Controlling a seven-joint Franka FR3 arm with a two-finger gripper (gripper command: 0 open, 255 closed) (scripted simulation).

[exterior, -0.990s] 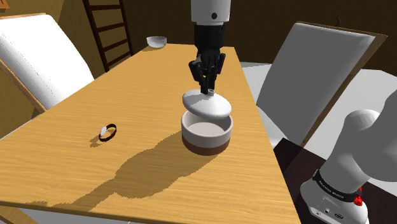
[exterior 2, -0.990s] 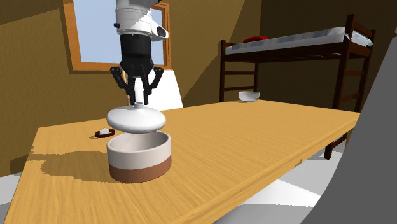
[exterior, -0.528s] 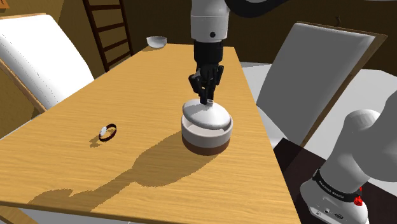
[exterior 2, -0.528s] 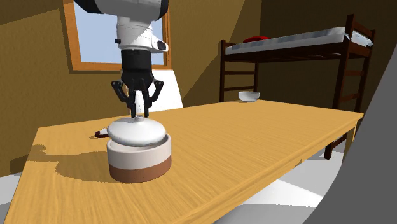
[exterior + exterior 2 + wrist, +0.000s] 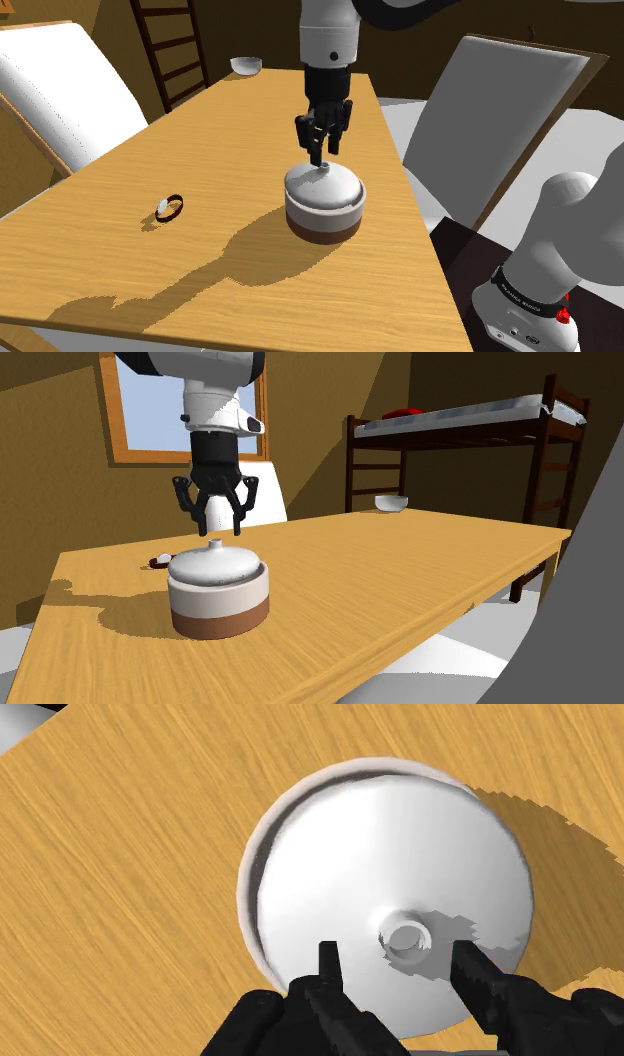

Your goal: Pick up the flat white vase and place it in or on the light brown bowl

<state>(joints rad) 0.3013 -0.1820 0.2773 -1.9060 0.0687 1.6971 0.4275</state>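
The arm hangs straight down over the desk [image 5: 200, 255], wrist vertical, with the pincer [image 5: 221, 530] pointing down just above the flat white vase [image 5: 215, 565]. Its fingers [image 5: 328, 954] stand apart, released, either side of the vase's short neck and not touching it. The vase sits in the bowl [image 5: 220, 610], white above and brown at the base, hiding its inside. A small dark ring-like thing [image 5: 170, 207] lies well apart on the desk, too small to make out.
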